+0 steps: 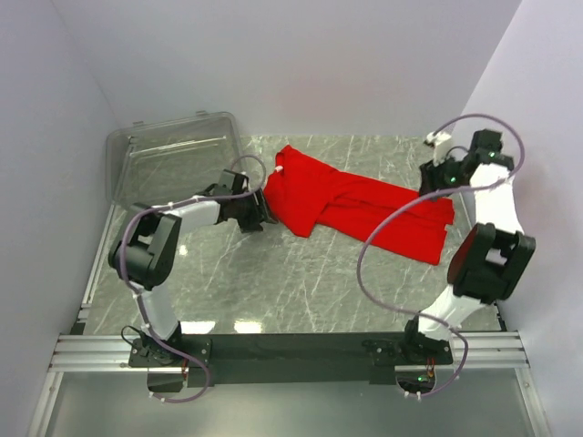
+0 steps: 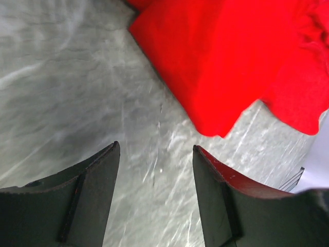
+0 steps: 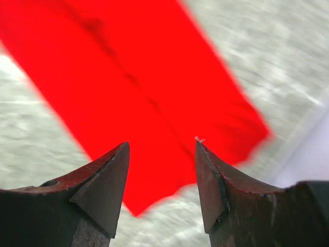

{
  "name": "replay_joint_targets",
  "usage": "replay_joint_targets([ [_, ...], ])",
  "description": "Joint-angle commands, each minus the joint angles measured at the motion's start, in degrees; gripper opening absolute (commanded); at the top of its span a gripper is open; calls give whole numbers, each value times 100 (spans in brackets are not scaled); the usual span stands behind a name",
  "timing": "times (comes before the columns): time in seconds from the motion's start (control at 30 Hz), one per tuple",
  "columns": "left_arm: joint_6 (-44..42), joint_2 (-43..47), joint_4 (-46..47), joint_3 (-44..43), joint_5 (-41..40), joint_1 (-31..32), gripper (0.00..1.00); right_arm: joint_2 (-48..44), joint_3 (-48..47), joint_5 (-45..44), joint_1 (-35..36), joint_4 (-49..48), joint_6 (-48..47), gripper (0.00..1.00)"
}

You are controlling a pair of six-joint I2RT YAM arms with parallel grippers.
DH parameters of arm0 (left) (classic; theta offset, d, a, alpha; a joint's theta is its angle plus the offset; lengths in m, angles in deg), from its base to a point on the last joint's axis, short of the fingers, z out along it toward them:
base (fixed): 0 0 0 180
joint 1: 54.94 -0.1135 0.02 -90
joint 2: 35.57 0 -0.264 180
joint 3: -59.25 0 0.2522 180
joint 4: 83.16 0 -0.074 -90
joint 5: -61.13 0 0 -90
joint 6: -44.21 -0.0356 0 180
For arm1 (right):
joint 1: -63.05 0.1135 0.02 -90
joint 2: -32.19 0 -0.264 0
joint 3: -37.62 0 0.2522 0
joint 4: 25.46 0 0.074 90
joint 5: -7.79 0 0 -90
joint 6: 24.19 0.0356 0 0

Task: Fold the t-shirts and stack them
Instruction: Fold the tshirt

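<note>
Starting from my own tools: the left end effector (image 2: 156, 146) stands wide with nothing between its jaws, only bare desk (image 2: 77, 92) beneath it. The right end effector (image 3: 162, 144) is also wide and empty, and red cloth fills the gap under it.

The relation I am steering by is how the t-shirt (image 1: 355, 205) lies between the two. From above, it is a long, loosely bunched strip whose long axis runs at a slant from the left end effector (image 1: 258, 211) across to the right end effector (image 1: 435, 173), so each arm faces one end of it.

From the left wrist, the t-shirt (image 2: 216, 67) lies ahead and off to the right of the jaws, its nearest corner short of the tips and not touching them. From the right wrist, the t-shirt (image 3: 133, 87) lies directly below and ahead, its corner well under the jaws. I judge the left arm the nearer one, though it is not touching the cloth.

Farther off, behind the left end effector, a clear bin (image 1: 173, 159) sits well apart from the shirt.
</note>
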Motion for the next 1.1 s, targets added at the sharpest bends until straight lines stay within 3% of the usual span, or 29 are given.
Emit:
replay_joint_targets([
  [0.0, 361, -229, 633, -137, 162, 164, 64, -738, 990, 808, 376, 0, -41, 61],
  [0.23, 599, -713, 801, -471, 163, 261, 61, -1743, 2470, 1380, 1264, -141, -138, 61],
  [0.4, 740, -1047, 721, -770, 66, 314, 48, -2007, 2858, 1415, 1616, -413, 19, 61],
  [0.5, 749, -1091, 765, -823, 119, 340, 28, -1972, 2797, 1415, 1616, -370, 64, 61],
  [0.53, 740, -1074, 791, -814, 145, 340, 15, -1955, 2788, 1406, 1607, -370, 64, 60],
  [0.67, 591, -863, 801, -796, 110, 349, 1, -1919, 2735, 1433, 1625, -344, 46, 60],
  [0.87, 617, -705, 1143, -849, 233, 349, 1, -1893, 2726, 1468, 1625, -352, 90, 60],
  [1.07, 556, -318, 924, -1173, 330, 340, 1, -2051, 2884, 1450, 1625, -404, 90, 60],
])
